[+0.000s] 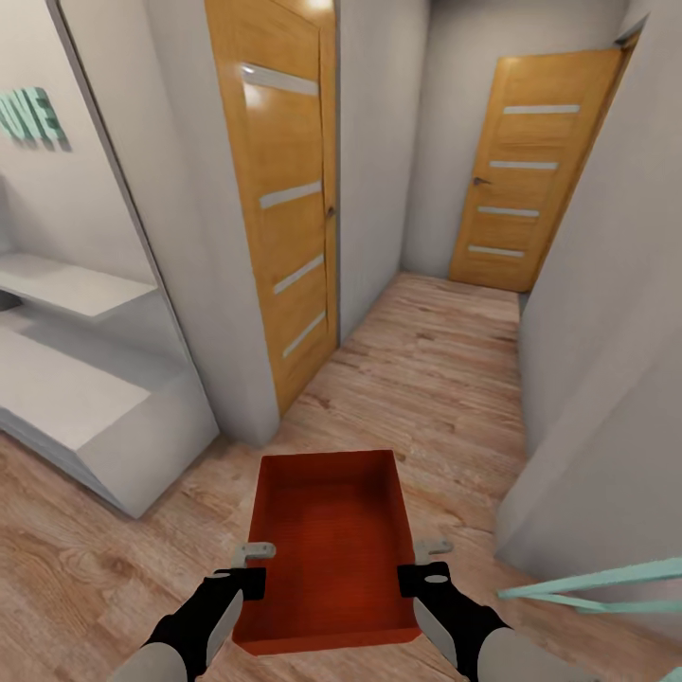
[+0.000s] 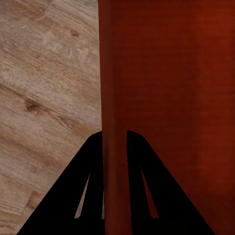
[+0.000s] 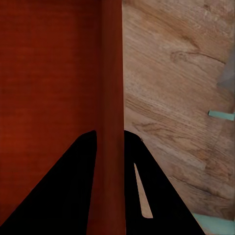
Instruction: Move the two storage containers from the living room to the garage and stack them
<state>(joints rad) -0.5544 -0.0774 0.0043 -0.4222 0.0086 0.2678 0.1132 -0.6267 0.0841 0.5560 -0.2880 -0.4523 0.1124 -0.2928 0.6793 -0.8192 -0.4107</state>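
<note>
One orange-red storage container (image 1: pixel 327 545) hangs in front of me above light wood planks, carried between both arms. My left gripper (image 1: pixel 254 561) is shut on its left wall, and in the left wrist view the black fingers (image 2: pixel 93 161) straddle that wall (image 2: pixel 113 98). My right gripper (image 1: pixel 424 559) is shut on the right wall; the right wrist view shows its fingers (image 3: pixel 134 156) on either side of the wall (image 3: pixel 111 98). The bin is empty.
I face a narrow hallway with a wood-plank floor (image 1: pixel 436 379). A wood-panelled door (image 1: pixel 279 189) stands on the left wall, another door (image 1: pixel 526 170) closes the far end. White shelving (image 1: pixel 85 398) is at left, a grey wall (image 1: pixel 606 360) at right, with a teal frame (image 1: pixel 606 583) low at right.
</note>
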